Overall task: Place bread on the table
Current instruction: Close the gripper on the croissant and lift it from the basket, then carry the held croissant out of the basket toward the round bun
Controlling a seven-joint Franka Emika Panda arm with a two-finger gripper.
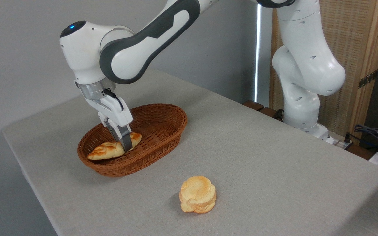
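The bread [108, 150], a golden braided loaf with pointed ends, lies inside the brown wicker basket [162, 131] on its near left side. My gripper [123, 139] reaches down into the basket and straddles the loaf right of its middle. The near grey finger [126, 141] presses on the loaf's front side, while the loaf hides the tip of the far finger. The jaws look shut on the bread, which still sits low in the basket. The table [258, 157] has a light grey fabric-like top.
A round, pale, layered bun [197, 194] sits on the table in front of the basket. The arm's white base [302, 108] stands at the back right edge, with cables [376, 134] and a wooden screen [353, 49] behind it.
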